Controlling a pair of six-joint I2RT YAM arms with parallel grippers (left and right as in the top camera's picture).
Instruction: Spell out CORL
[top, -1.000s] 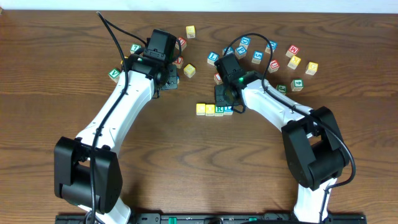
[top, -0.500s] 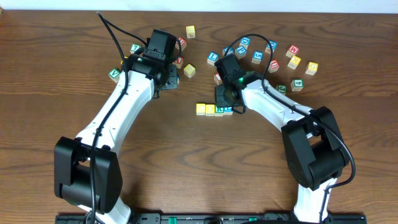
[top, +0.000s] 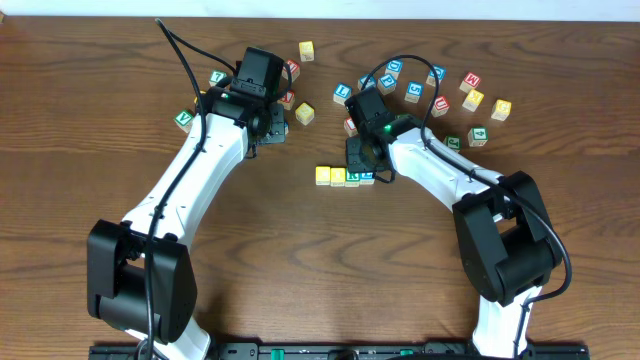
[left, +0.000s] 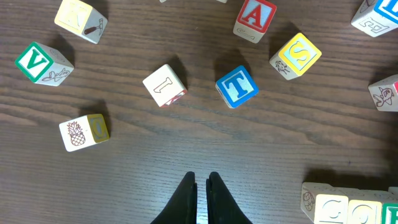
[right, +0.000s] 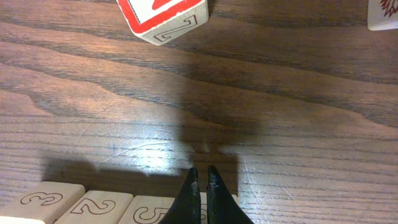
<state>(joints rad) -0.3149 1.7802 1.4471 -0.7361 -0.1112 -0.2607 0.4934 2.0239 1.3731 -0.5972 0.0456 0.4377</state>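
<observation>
A row of letter blocks (top: 345, 176) lies mid-table: two yellow, a green one, then a blue one at the right end. In the right wrist view the row (right: 93, 208) shows number faces 3, 2 and 5. My right gripper (top: 365, 163) (right: 201, 177) is shut and empty, its tips just above the right end of the row. My left gripper (top: 272, 126) (left: 201, 182) is shut and empty over bare wood, left of the row's end (left: 345, 208). A blue T block (left: 237, 86) and a white I block (left: 165, 85) lie ahead of it.
Loose blocks are scattered at the back: green V (left: 43, 62), pineapple block (left: 86, 132), red A (left: 255, 15), yellow S (left: 296, 55). A red-edged block (right: 165, 15) lies ahead of the right gripper. More blocks (top: 470, 100) cluster at the back right.
</observation>
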